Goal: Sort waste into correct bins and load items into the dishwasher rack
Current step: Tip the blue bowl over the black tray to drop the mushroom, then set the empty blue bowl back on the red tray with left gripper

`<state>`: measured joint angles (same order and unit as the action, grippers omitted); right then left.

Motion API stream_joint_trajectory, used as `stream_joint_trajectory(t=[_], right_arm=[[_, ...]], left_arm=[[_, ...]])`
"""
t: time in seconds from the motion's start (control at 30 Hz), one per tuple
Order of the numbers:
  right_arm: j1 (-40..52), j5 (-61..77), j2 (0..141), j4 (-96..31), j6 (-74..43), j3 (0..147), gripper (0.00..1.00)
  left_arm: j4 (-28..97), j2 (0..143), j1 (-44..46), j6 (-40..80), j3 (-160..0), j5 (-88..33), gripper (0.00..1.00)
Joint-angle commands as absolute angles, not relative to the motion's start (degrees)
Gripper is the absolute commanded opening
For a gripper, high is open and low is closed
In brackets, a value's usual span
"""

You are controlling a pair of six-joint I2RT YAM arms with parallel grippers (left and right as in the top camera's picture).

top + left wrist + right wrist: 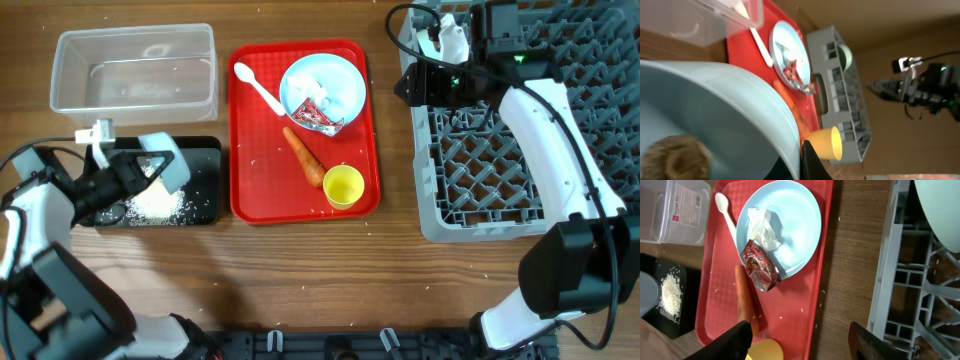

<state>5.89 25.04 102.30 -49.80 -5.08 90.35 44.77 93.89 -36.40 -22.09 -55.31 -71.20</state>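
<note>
Left gripper [148, 170] pinches small pale blue bowl [715, 100], tilted over shallow black rectangular tray [205, 190], small brown lump [675, 160] inside; right gripper [800, 347] spread.

A white label [690, 204] is seen on the wall of the clear plastic tub [667, 227] in the right wrist view, its larger line, printed sideways, appearing to read "Storage Box"; the smaller print beneath cannot be made out. Markings on the crumpled red foil wrapper [759, 267] cannot be read. No other text is legible.
</note>
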Motion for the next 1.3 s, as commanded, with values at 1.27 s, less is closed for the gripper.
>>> stream_joint_trajectory(t=[1.27], right_arm=[[13.87, 24.05, 100.88, -46.44, -3.36, 90.26, 0.57]], left_arm=[[28.29, 93.30, 32.36, 7.77, -56.34, 7.64, 0.07]])
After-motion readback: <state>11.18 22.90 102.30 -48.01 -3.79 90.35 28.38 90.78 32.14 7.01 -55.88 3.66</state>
